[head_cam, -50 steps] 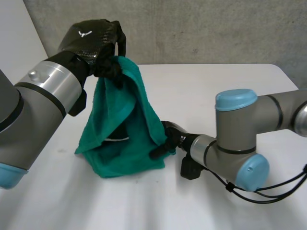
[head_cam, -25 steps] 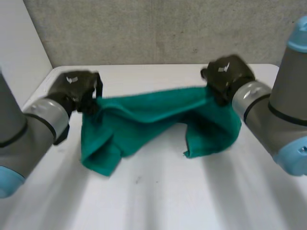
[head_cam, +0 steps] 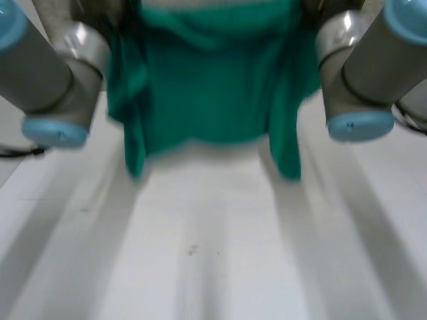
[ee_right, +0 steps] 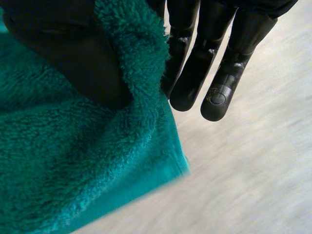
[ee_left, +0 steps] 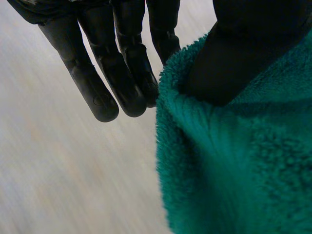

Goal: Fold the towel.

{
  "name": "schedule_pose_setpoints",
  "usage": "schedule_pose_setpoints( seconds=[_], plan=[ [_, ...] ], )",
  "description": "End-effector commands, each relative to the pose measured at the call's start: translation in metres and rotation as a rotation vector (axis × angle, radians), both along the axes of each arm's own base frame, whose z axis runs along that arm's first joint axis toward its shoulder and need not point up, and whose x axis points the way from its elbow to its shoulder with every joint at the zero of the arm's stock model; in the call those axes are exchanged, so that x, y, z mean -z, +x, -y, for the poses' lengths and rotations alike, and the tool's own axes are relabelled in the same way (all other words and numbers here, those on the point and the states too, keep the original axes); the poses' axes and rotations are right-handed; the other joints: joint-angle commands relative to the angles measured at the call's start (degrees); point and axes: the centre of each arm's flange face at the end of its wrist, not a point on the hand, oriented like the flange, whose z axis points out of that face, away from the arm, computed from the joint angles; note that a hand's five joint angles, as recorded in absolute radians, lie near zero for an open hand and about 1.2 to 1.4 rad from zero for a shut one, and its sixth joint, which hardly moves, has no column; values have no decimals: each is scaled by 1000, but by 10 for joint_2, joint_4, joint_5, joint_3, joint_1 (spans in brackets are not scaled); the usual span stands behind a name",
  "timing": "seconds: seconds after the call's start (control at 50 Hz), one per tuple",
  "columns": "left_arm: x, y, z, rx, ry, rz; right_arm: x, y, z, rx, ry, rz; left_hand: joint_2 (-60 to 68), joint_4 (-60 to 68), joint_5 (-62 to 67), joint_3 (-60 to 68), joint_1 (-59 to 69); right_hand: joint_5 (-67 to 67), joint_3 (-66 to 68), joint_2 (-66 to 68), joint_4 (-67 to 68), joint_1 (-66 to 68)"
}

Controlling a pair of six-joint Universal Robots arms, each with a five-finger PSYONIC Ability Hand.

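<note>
The worktop (head_cam: 213, 253), over which the towel had sagged low half a second earlier, lay open and white from the cloth's lower edge toward the camera. Both arms had risen since then. The left arm (head_cam: 50, 73) and the right arm (head_cam: 360, 67) stood tall at either side, and the towel (head_cam: 213, 73) hung spread between them like a curtain, where before it had drooped in a slack band. Its bottom edge ran roughly level across the middle, with a longer flap hanging at each side; whether those flaps touched the worktop could not be told. Free room lay in front of the towel and between the arms. The head view gave most of the spread of the cloth, and the wrist views gave the grips close up. The left hand (ee_left: 122, 63) pinched an upper edge of the towel between its thumb (ee_left: 239, 53) and its straight fingers (ee_left: 97, 92), which lay slightly spread side by side. The right hand (ee_right: 204, 58) did likewise at the other side, near a corner of the cloth, with its thumb (ee_right: 63, 53) on the pile and its straight fingers (ee_right: 219, 92) slightly spread behind the edge.
</note>
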Motion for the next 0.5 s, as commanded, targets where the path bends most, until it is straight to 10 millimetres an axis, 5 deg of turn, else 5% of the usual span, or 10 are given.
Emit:
schedule_pose_setpoints(
  seconds=[0.02, 0.26, 0.32, 0.4, 0.5],
  plan=[
    [-64, 11, -18, -6, -270, -127, -69, -12, -32, -37, -282, 142, 115, 115, 159, 117, 157, 141, 122, 127, 118, 244],
    [85, 28, -21, 18, 189, 66, 72, -15, -46, -74, 193, -79, 115, 115, 159, 117, 157, 141, 122, 127, 118, 244],
    [134, 30, -27, 27, 323, 116, 121, -15, -48, -83, 333, -110, 115, 115, 159, 117, 157, 141, 122, 127, 118, 244],
    [161, 32, -32, 25, 397, 145, 172, -19, -49, -74, 489, -136, 115, 115, 159, 117, 157, 141, 122, 127, 118, 244],
    [189, 38, -45, 27, 485, 181, 195, -24, -57, -71, 626, -134, 115, 115, 159, 117, 157, 88, 69, 74, 66, 192]
  ],
)
